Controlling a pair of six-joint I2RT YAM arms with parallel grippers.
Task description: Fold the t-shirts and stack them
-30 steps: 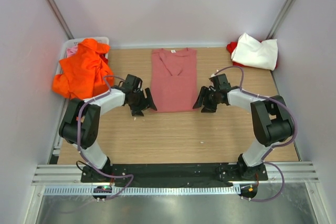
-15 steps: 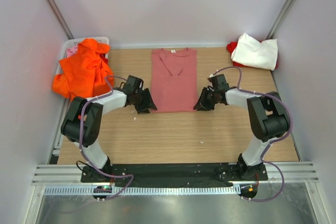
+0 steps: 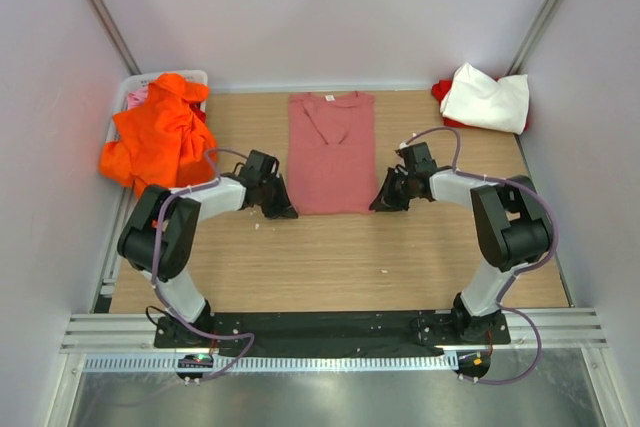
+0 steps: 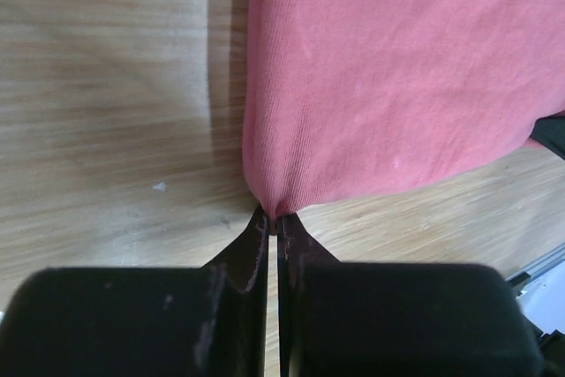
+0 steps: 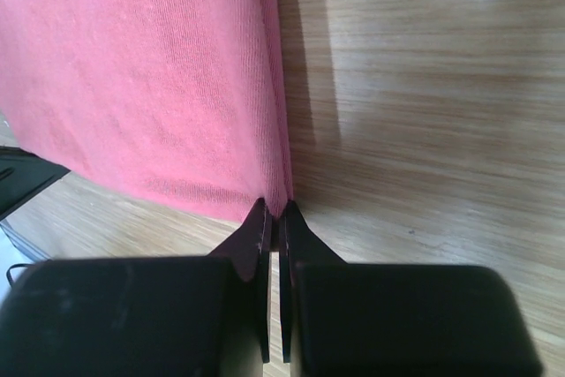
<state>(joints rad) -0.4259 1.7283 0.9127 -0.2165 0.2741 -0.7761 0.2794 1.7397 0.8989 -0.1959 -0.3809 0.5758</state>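
Observation:
A dusty salmon-pink t-shirt (image 3: 331, 152) lies flat on the table, folded into a long strip, collar at the far end. My left gripper (image 3: 283, 209) is shut on its near left corner; the left wrist view shows the cloth (image 4: 388, 77) pinched at the tips of my gripper (image 4: 275, 218). At the near right corner my right gripper (image 3: 380, 203) is shut on the shirt too, and the pink cloth (image 5: 150, 77) runs into the closed tips (image 5: 276, 212). A bright orange t-shirt (image 3: 158, 142) is heaped at the far left. A white t-shirt (image 3: 487, 97) lies over a red one (image 3: 441, 90) at the far right.
A white bin (image 3: 132, 88) at the far left holds a bit of lighter pink cloth (image 3: 137, 99) under the orange heap. Grey walls close the table in on three sides. Bare wood (image 3: 340, 257) spreads between the shirt and the arm bases.
Both grippers moved in to the shirt's near corners and went from open to shut on the cloth.

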